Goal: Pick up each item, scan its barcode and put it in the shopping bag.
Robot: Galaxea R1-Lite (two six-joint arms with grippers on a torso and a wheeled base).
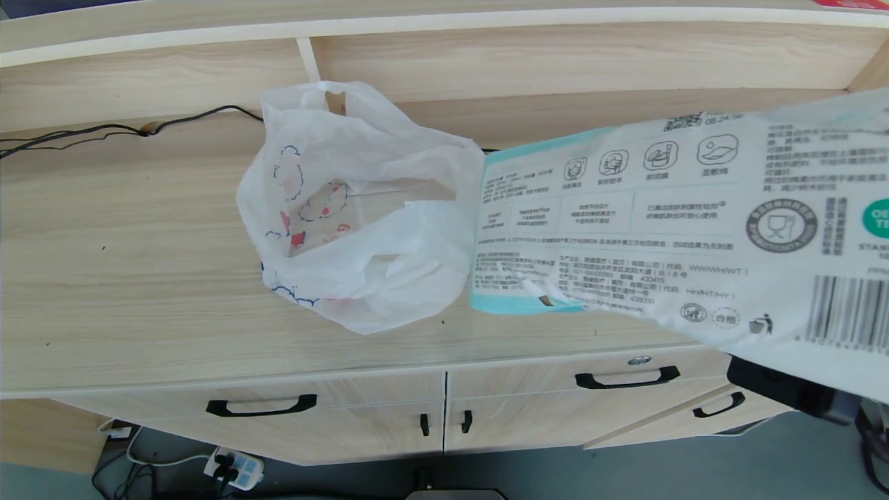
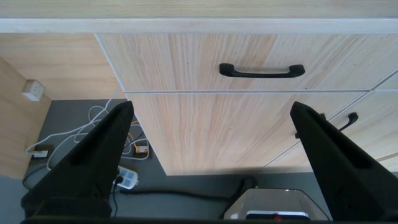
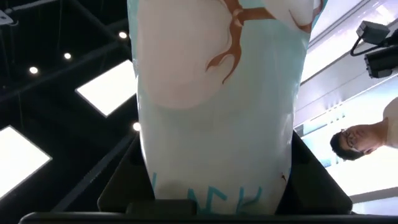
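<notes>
A white plastic shopping bag [image 1: 361, 208] with cartoon prints stands open on the wooden counter [image 1: 139, 278], its mouth facing up. A large white and teal soft package [image 1: 660, 229] hangs in the air to the right of the bag, its printed back and barcode [image 1: 851, 309] turned toward the head camera. My right gripper [image 3: 217, 180] is shut on the package [image 3: 217, 93], one dark finger on each side of it. My left gripper [image 2: 211, 155] is low in front of the cabinet drawers, open, with nothing between its fingers [image 2: 93, 162].
Drawers with black handles [image 1: 260, 405] run under the counter's front edge. A black cable [image 1: 104, 132] lies along the back left of the counter, below a wooden back wall. A power strip [image 1: 236, 465] sits on the floor.
</notes>
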